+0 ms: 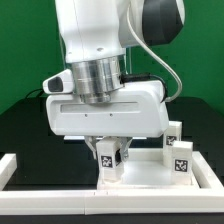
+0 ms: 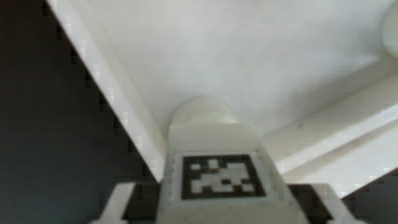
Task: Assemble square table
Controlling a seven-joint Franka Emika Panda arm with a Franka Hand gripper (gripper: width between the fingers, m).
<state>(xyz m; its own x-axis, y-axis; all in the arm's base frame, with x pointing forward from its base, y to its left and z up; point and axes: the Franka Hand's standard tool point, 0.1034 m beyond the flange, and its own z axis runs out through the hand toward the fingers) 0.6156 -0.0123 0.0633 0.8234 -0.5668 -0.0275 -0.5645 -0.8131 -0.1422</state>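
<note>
The exterior view shows the gripper (image 1: 108,153) low over the black table (image 1: 20,125), its fingers on either side of a white tagged leg (image 1: 108,158), apparently clamped on it. More tagged legs (image 1: 181,164) stand to the right, near a white border rail (image 1: 60,181). The wrist view shows the tabletop panel (image 2: 267,60) lying just beyond the leg (image 2: 217,160), though blurred.

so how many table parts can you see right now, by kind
legs: 3
tabletop: 1
total: 4 in view
</note>
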